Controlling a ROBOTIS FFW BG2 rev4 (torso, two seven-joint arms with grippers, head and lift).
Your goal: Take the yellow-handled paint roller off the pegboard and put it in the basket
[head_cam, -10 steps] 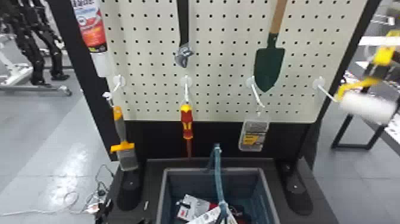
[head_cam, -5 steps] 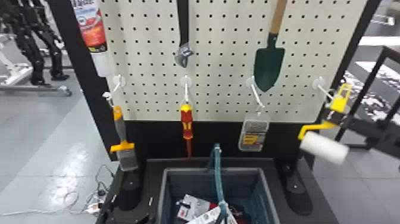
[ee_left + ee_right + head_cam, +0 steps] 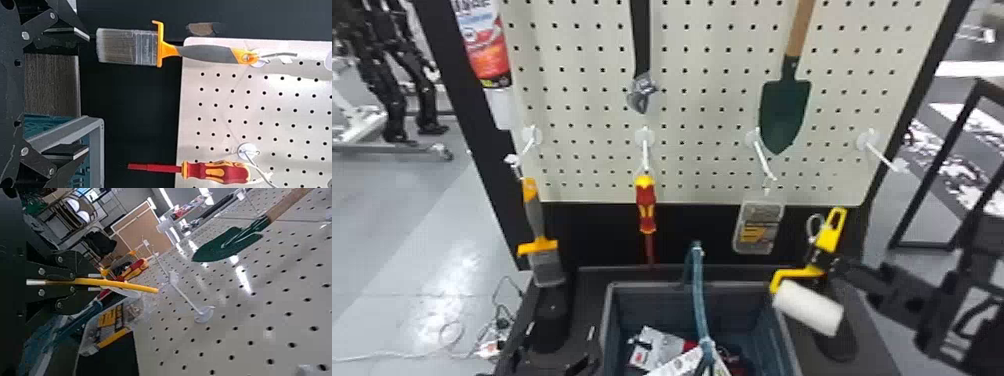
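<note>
Pale floor [image 3: 432, 250] gleaming at the left, pegboard [image 3: 702, 112] standing tall in the middle, and the action is all down at the lower right! Out there the rightmost hook [image 3: 884, 157] juts forward bare, and the paint roller [image 3: 807, 307] is clear of it, held in the air by the right gripper [image 3: 824, 262]. Good firm pinch, both fingers pressed onto the yellow handle, its slotted end up and the white sleeve slung below on a slant.

So the lift-off is done, and this looks like the carry. The sleeve hangs by the right wall of the basket [image 3: 652, 285], one end overlapping that rim in the head view; touching or not, I can't tell. Next, I'd say, a shift inward over the opening, high enough for the sleeve to clear the edge, then down and let go. Watch that blue carrying handle [image 3: 701, 305] standing up mid-basket: the roller could snag on it, so the near right side looks the better drop, beside the packets [image 3: 659, 347].

Over on the left, the left gripper [image 3: 88, 94] waits by the paintbrush [image 3: 147, 47], fingers wide apart, nothing between them.
</note>
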